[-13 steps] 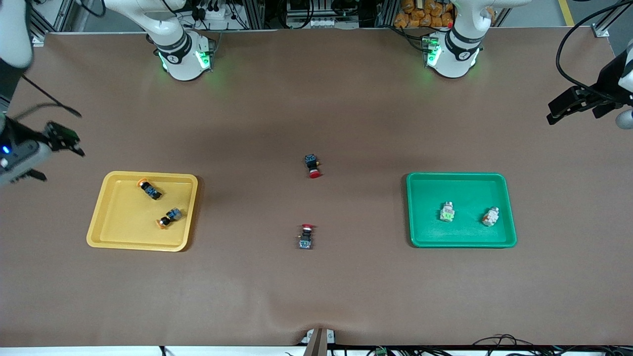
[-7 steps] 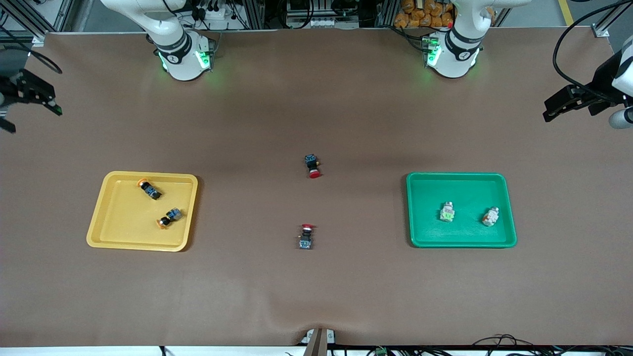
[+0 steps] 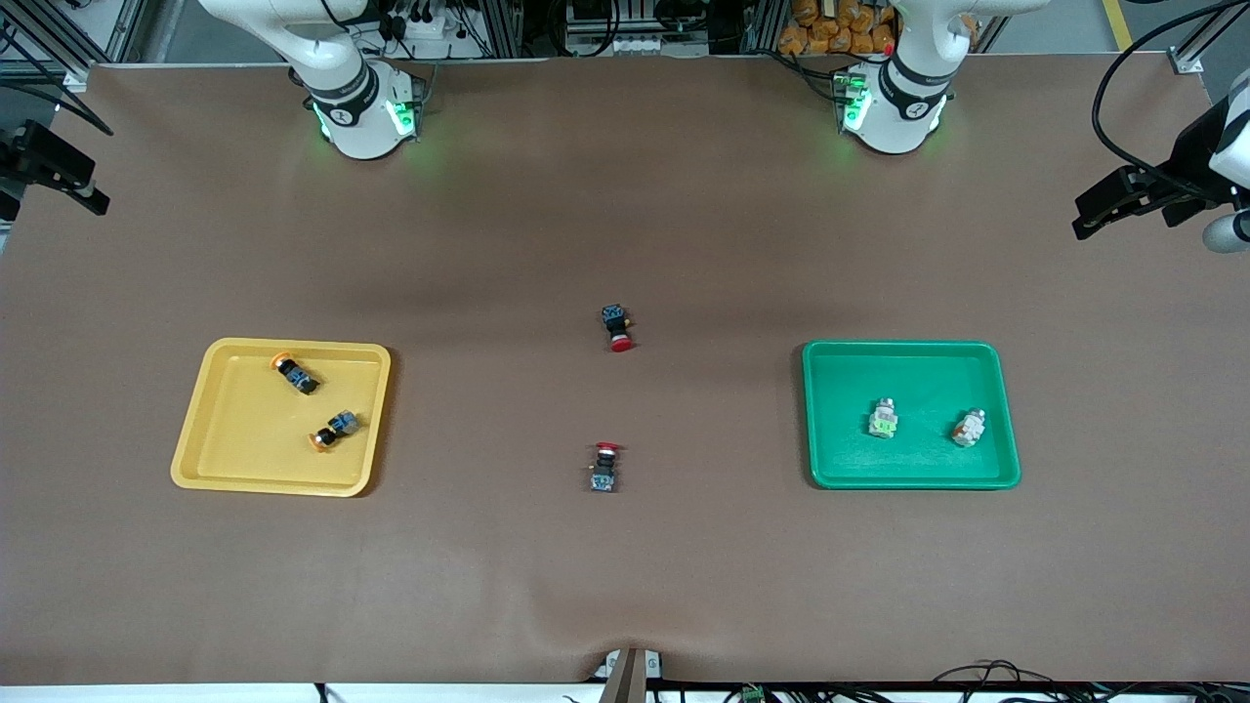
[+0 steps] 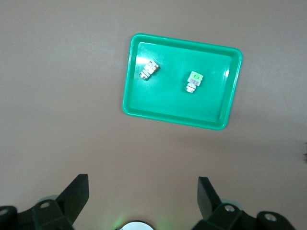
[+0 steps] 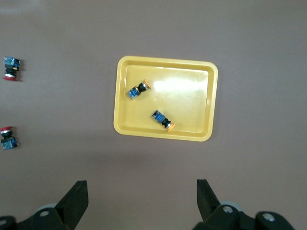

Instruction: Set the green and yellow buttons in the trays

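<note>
Both yellow buttons (image 3: 296, 375) (image 3: 333, 431) lie slanted in the yellow tray (image 3: 225, 469); both green buttons (image 3: 883, 418) (image 3: 968, 428) lie in the green tray (image 3: 830, 459). The left gripper (image 4: 143, 191) and the right gripper (image 5: 142, 191) hold their fingers wide, high over the bench (image 3: 625, 566).

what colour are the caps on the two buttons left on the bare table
Red, on both loose buttons lying between the trays; the front view shows it best.

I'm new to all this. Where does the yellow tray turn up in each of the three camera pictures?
Front view: the yellow tray lies toward the right arm's end of the table, two orange-capped buttons in it.
Left wrist view: not in it; only the green tray shows.
Right wrist view: the yellow tray sits mid-picture.
Shared landmark: the two red-capped buttons, in the front and right wrist views.
</note>
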Robot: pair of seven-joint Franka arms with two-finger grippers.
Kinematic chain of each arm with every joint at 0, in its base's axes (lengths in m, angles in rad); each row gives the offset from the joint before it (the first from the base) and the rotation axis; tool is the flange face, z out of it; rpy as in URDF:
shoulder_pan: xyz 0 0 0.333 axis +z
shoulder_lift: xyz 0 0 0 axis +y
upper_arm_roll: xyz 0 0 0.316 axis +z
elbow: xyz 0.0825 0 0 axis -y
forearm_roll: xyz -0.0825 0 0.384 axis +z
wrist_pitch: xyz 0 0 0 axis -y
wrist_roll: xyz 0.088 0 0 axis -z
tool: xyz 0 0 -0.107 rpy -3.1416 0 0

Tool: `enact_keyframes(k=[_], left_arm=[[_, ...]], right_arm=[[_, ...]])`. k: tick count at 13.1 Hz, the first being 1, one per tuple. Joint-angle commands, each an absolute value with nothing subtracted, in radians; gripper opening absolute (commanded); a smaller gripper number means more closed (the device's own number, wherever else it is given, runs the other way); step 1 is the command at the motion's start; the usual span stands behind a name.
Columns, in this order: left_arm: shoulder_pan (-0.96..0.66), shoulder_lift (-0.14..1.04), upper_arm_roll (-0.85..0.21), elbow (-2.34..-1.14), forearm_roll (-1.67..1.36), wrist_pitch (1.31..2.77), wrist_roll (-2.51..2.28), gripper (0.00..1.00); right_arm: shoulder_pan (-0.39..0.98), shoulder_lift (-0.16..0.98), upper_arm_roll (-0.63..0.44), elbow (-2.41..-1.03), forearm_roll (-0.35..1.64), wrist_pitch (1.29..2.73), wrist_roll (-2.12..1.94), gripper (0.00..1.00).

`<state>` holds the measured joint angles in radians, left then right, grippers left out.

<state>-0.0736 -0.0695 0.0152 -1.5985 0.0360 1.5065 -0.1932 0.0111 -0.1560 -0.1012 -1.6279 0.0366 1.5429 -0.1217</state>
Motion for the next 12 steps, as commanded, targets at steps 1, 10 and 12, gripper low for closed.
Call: enact_keyframes(k=[1, 10, 12], left_arm=[[-0.069, -0.081, 0.011, -1.592, 0.012, 1.491, -0.178, 1.0], [-0.09, -0.063, 0.005, -1.555, 0.012, 1.48, -0.175, 1.0], [-0.087, -0.063, 0.002, -1.555, 0.012, 1.477, -0.155, 1.0]], right_arm=[[-0.018, -0.118, -0.086, -1.58, 0.054, 1.528, -0.086, 1.0], [-0.02, -0.032, -0.087, -1.52, 0.092, 1.44, 0.06, 1.0], [-0.024, -0.031, -0.087, -1.522, 0.092, 1.454, 0.057, 1.0]])
